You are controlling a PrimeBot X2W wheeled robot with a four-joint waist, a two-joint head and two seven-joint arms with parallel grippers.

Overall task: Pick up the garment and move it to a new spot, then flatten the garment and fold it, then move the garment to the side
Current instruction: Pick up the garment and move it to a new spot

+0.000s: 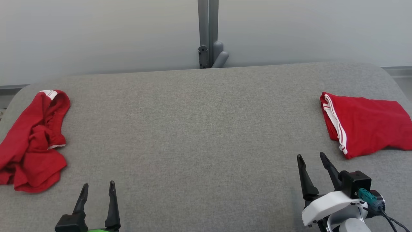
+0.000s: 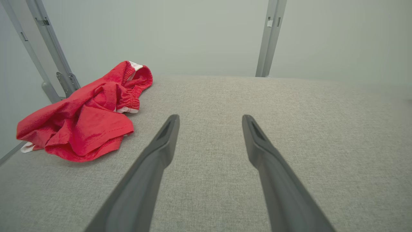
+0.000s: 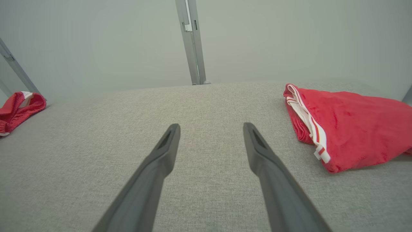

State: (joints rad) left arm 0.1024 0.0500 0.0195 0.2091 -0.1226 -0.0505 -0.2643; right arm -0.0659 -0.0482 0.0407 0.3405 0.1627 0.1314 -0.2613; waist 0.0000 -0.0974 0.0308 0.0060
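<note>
The left tool (image 1: 98,184) hangs low over the bench (image 1: 206,129), its two fingers spread wide with nothing between them. The right tool (image 1: 311,155) is the same: fully spread and empty.

The step in hand is, I think, the first pick-up. The crumpled garment (image 1: 32,145) lies untouched in a heap, ahead of the left tool and to its left, close to the bench edge. To do this well, the left tool should turn toward the heap and come down on a raised fold, not on a flat hem, so the fingers close on a thick layer. The gathered waistband (image 2: 133,96), at the far end of the heap, looks like a firm place to grip. The cloth is loose, so it should be lifted free of the bench before it is carried to the open middle between the two tools.

Farther off, ahead of the right tool and to its right, lies a folded garment (image 1: 367,125). It seems finished and is better left alone.
</note>
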